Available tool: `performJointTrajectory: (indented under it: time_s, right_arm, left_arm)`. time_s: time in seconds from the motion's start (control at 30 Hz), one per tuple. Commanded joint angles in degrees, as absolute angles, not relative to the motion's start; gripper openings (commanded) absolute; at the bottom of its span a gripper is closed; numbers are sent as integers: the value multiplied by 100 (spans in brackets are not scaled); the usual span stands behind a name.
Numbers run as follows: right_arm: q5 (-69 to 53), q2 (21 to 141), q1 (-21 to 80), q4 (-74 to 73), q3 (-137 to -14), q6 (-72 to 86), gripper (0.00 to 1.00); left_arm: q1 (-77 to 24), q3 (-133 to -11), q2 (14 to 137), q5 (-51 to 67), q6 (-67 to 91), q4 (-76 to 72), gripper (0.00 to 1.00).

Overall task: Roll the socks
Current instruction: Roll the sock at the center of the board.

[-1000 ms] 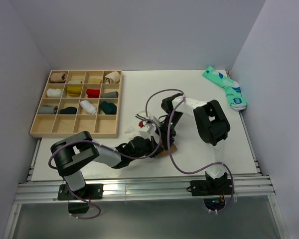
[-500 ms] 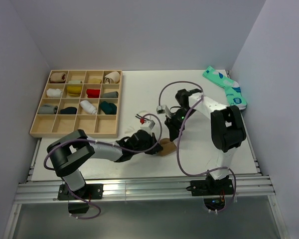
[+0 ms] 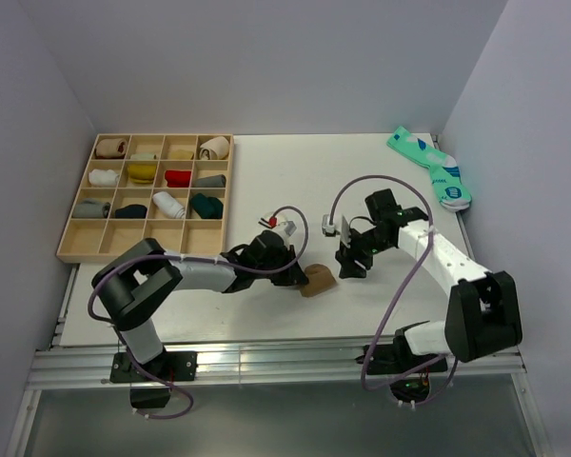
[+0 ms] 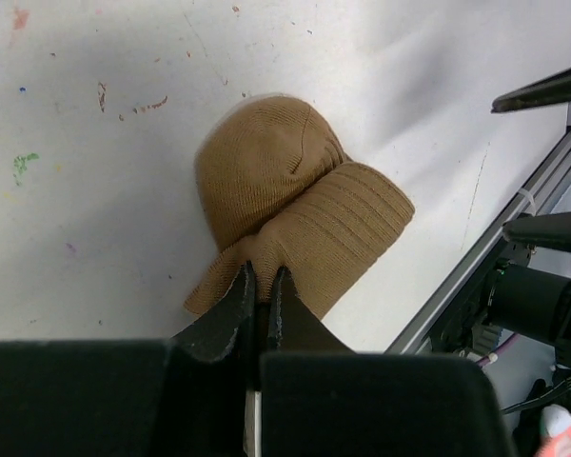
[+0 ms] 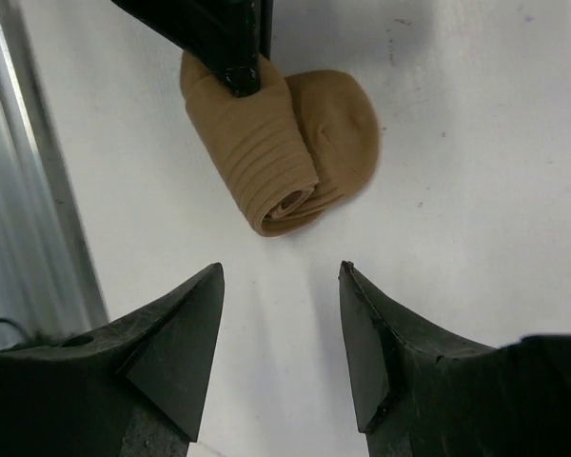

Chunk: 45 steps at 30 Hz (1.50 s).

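Note:
The tan-brown sock [image 3: 316,280] lies rolled into a bundle on the white table near the front edge. My left gripper [image 3: 294,275] is shut on the bundle's loose fabric edge [image 4: 263,255], the jaws pinching it. The roll's ribbed spiral end [image 5: 287,203] faces my right gripper [image 5: 281,278], which stands open a short way back from it, empty. In the top view the right gripper [image 3: 348,266] sits just right of the sock. A teal pair of socks [image 3: 433,169] with white-blue marks lies flat at the far right corner. The white striped sock is out of view.
A wooden compartment tray [image 3: 143,256] at the back left holds several rolled socks. The table's metal front rail [image 4: 485,257] runs in front of the tan bundle. Cables loop over both arms. Walls close in the table on left, back and right.
My right arm has pulled away to the right of the sock and its jaws have widened. The left gripper has barely moved, still pinching the tan sock.

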<state>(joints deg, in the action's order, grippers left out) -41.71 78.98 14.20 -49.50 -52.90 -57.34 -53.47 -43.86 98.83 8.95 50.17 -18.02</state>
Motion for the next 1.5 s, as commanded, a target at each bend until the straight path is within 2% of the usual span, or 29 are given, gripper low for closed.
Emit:
performJointTrajectory:
  time_s: [0.0, 0.23, 0.53, 0.8, 1.47]
  right_arm:
    - [-3964, 7288, 1389, -4114, -4819, -5994, 60]
    - [-3560, 6786, 1617, -3482, -4219, -6231, 61]
    - [-2857, 6232, 2443, -2743, -3534, -6275, 61]
    - [-2707, 5871, 2865, -2514, -3314, -6468, 66]
    - [-1925, 6977, 3858, -2013, -3199, -6452, 68]
  left_arm:
    - [-5230, -4561, 10142, 1125, 4711, -994, 0]
    - [-5071, -4948, 10388, 1397, 4536, -607, 0]
    - [-4966, -5343, 10661, 1634, 4369, -185, 0]
    - [-4852, -5581, 10819, 1916, 4280, -26, 0]
    - [-4658, -5845, 11171, 2382, 4140, 141, 0]
